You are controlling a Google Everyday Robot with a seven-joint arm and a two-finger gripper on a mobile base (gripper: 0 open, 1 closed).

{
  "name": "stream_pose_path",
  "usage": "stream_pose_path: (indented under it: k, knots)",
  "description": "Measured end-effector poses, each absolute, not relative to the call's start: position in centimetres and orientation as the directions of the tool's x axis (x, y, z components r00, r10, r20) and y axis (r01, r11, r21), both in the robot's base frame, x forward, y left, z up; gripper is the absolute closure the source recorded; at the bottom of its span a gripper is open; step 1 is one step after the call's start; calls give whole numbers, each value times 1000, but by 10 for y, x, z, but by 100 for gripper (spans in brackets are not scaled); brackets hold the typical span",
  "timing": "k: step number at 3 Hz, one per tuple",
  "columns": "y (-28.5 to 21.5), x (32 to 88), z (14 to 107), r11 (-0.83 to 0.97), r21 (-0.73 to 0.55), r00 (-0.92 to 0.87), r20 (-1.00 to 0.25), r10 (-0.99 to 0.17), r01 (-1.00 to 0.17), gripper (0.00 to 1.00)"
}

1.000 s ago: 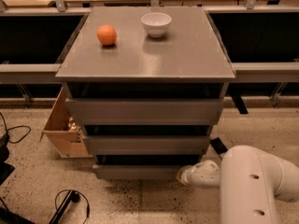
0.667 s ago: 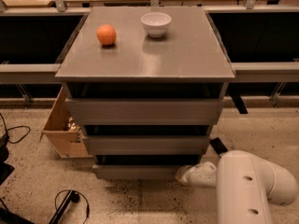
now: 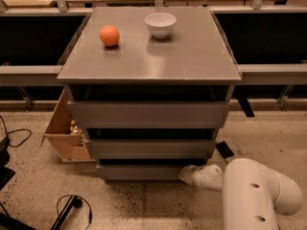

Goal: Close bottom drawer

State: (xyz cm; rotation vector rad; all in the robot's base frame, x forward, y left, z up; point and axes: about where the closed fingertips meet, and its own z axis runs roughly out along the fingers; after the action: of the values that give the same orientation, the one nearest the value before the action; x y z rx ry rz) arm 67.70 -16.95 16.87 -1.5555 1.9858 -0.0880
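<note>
One bottom drawer (image 3: 144, 172): front sat slightly further in than a second before, judged nearly shut. One pincer (image 3: 186, 173): against its right end; open or closed could not be told.

White arm (image 3: 254, 190) low at lower right, wrist (image 3: 206, 175) stretched leftward, jaws at its tip.

The cabinet top (image 3: 192, 56) is finished in smooth grey with a soft sheen, and light is reflected in it. The bottom drawer (image 3: 139, 171) is fronted in plain matt grey. The bowl (image 3: 160, 24) is glazed glossy white. The gripper (image 3: 188, 173), low at the bottom drawer's right end, is cased in smooth off-white plastic. The floor (image 3: 144, 205) is speckled and rough-looking. The box (image 3: 60, 128) is made of raw brown wood or board.
</note>
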Motion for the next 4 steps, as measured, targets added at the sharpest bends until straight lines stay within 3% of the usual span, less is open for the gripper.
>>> stream_pose_path:
  k: [2,4]
  knots:
    - [-172,669,173,287,-403,-113,-403,-908,-869,100]
    - [-217,606,258,204,-373,-97,-287,-953,-905,100]
